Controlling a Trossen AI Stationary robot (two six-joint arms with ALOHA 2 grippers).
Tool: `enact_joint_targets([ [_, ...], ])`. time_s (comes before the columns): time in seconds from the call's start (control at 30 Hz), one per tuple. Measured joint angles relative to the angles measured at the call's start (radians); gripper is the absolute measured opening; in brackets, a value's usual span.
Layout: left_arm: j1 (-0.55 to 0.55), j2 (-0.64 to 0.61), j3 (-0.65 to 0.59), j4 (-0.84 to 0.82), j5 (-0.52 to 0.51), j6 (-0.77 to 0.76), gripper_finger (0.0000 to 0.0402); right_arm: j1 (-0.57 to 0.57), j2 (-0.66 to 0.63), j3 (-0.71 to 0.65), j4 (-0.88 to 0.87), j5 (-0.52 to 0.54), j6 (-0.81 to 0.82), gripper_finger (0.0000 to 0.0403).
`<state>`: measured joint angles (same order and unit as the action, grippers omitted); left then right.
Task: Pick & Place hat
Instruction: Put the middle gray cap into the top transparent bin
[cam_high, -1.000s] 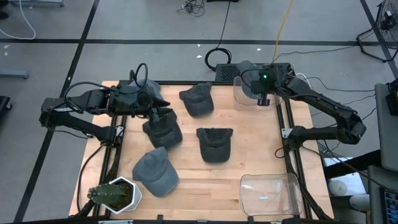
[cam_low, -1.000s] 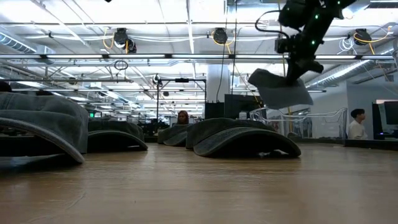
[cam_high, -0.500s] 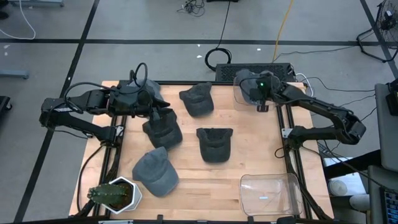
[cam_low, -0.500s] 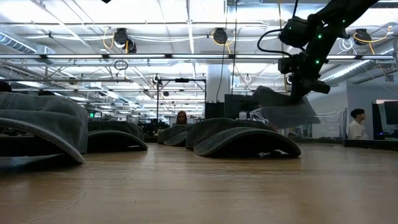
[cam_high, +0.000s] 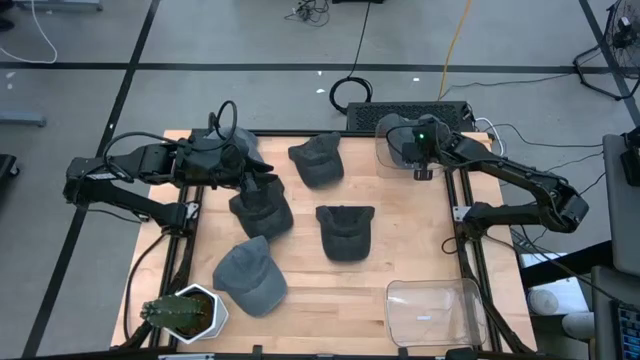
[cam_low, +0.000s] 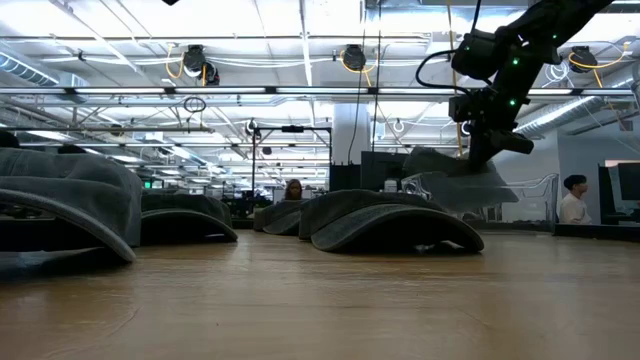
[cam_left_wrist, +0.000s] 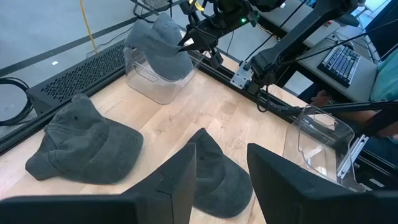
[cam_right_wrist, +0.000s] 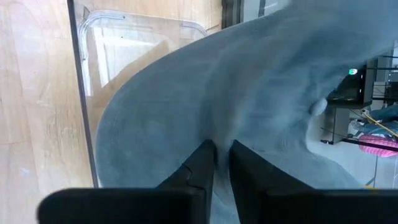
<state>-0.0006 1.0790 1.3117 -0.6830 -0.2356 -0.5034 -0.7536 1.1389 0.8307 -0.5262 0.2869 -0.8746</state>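
High view: right gripper, hat pinched, lower over bin than before.

You are working in a robotics lab: in the low view, exposed ceiling trusses with strip lights fill the upper frame, a person at a monitor sits at far right, and in the high view cables trail across the grey floor.
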Motion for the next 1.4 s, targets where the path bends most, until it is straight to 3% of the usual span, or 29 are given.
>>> enact_joint_targets([
  [0.3,0.0,0.0,0.0,0.0,0.0,0.0,0.0152,0.0,0.0,0.0,0.0,0.003,0.008,0.0083],
  [0.53,0.0,0.0,0.0,-0.001,0.0,0.001,0.0152,0.0,0.0,0.0,0.009,0.004,0.077,0.0093],
  [0.7,0.0,0.0,0.0,-0.001,0.0,0.001,0.0152,0.0,-0.042,0.001,0.109,0.023,0.314,0.0085],
  [0.9,0.0,0.0,0.0,-0.001,0.0,-0.004,0.0152,0.0,-0.075,0.108,0.207,-0.171,0.662,0.0084],
  [1.13,0.0,0.0,0.0,-0.001,0.001,-0.001,0.0152,-0.08,0.087,0.236,0.162,-0.393,1.022,0.0088],
  [1.4,0.0,0.0,0.0,-0.002,0.01,0.027,0.0152,-0.152,0.24,0.29,0.183,-0.42,1.165,0.0088],
])
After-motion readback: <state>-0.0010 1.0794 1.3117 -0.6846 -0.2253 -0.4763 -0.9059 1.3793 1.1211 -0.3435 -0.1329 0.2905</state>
